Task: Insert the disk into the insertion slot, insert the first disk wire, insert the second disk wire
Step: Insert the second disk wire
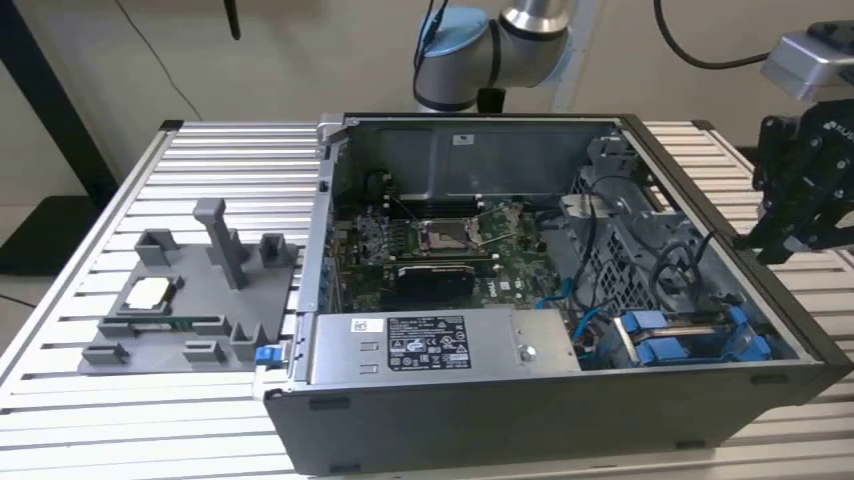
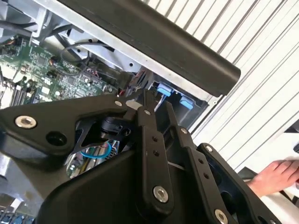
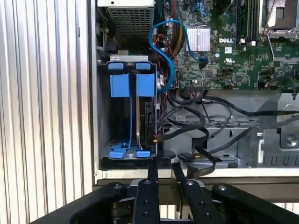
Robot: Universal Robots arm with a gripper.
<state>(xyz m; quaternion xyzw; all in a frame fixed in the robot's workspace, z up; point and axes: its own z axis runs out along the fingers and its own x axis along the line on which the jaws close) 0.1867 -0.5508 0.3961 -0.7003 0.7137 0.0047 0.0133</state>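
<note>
The disk (image 3: pixel 148 114) stands on edge in the drive cage (image 3: pixel 103 116), in the slot nearer the motherboard, with bright blue carrier tabs (image 3: pixel 145 85) over it. Black wires (image 3: pixel 196 133) lie loose beside the cage, and one black connector (image 3: pixel 184 156) rests on the case floor. My gripper (image 3: pixel 164 164) hovers outside the case wall, just past the cage's end, fingers close together with nothing between them. In the exterior view the gripper (image 1: pixel 781 245) hangs above the case's right wall, to the right of the blue carriers (image 1: pixel 674 345). The second wrist view has the gripper (image 2: pixel 156 103) above the case rim.
The open computer case (image 1: pixel 534 420) lies on a slatted metal table (image 1: pixel 80 420). A grey power-supply box (image 1: pixel 427 345) sits at its front, the motherboard (image 1: pixel 441 240) behind. A grey fixture (image 1: pixel 187 300) stands at the exterior view's left. A person's hand (image 2: pixel 275 177) rests beyond the table.
</note>
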